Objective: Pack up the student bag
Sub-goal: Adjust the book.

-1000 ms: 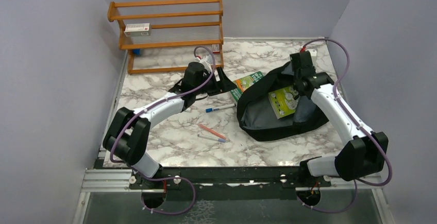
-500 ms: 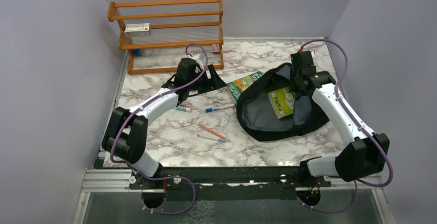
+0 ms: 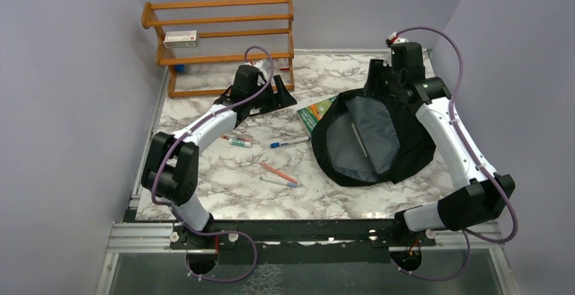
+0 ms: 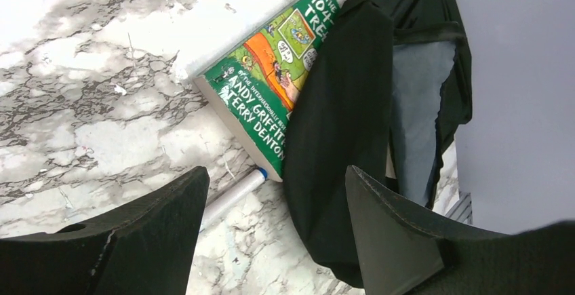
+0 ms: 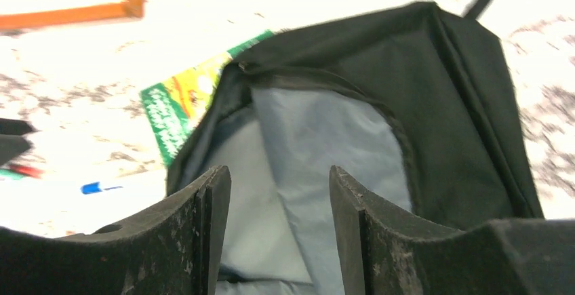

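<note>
The student bag (image 3: 407, 147) is a black soft backpack lying open on the right of the marble table, its grey lining (image 3: 369, 135) showing. A green paperback (image 3: 313, 112) lies against the bag's left side, partly under the black fabric (image 4: 342, 132). My left gripper (image 3: 283, 98) hovers open just left of that book (image 4: 268, 95), with nothing between its fingers. My right gripper (image 3: 388, 90) is at the bag's far rim, open and empty over the lining (image 5: 305, 139). A thin pale edge (image 3: 359, 139) shows inside the bag.
Several pens lie on the table left of the bag: a blue-capped one (image 3: 288, 143), a red and green one (image 3: 237, 142), an orange one (image 3: 278, 171) and another (image 3: 278, 182). A wooden shelf rack (image 3: 224, 44) stands at the back left, holding a small box (image 3: 180, 36).
My right gripper has opened and drawn back toward the bag's far rim. The yellow-green book seen in the bag earlier is now covered. My left arm has swung slightly left and back.
</note>
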